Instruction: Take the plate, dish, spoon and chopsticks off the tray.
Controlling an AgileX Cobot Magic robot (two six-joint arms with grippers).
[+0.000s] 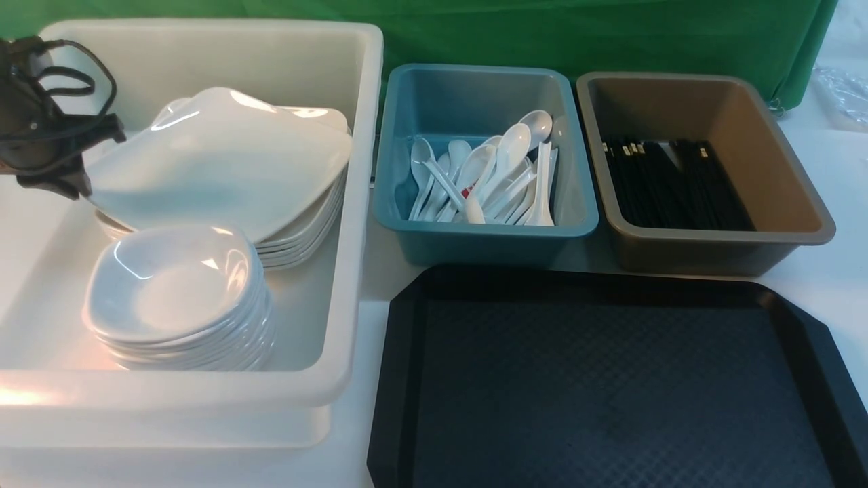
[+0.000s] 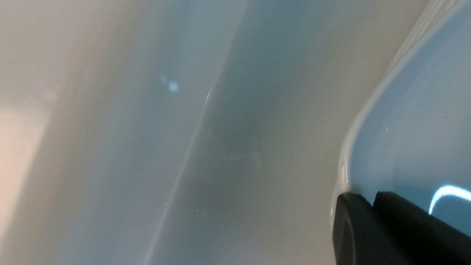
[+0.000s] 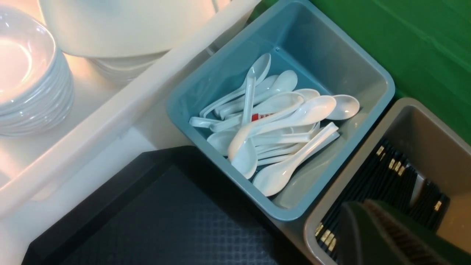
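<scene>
The left claw (image 1: 74,186) is clamped on the edge of a large white square plate (image 1: 224,159), gripping its corner at about 9 o'clock of the plate. The plate hangs tilted over a stack of like plates (image 1: 298,237) inside a big white tub (image 1: 203,400), its 3 o'clock side near or on the stack; which, I cannot tell. In the left wrist view the black fingertips (image 2: 371,228) pinch the plate's rim, with the tub's pale wall behind.

At 6 o'clock of the plate stack, in the same tub, stands a stack of small white dishes (image 1: 176,291).

The black tray (image 1: 610,386) with its diamond texture lies on the white tabletop (image 1: 834,169) at 3 o'clock of the tub, and nothing rests on its visible surface. At 12 o'clock of the tray sit two smaller tubs side by side: a blue tub (image 1: 485,166) holding a heap of white soup spoons (image 1: 488,176), and at 3 o'clock of it a brown tub (image 1: 705,169) holding black chopsticks (image 1: 678,183) with gold bands.

The right claw (image 3: 382,235) shows only in the right wrist view, as a dark shape above the brown tub's chopsticks; its fingers are drawn together and nothing is seen in them. A green cloth (image 1: 610,34) hangs behind the tubs.
</scene>
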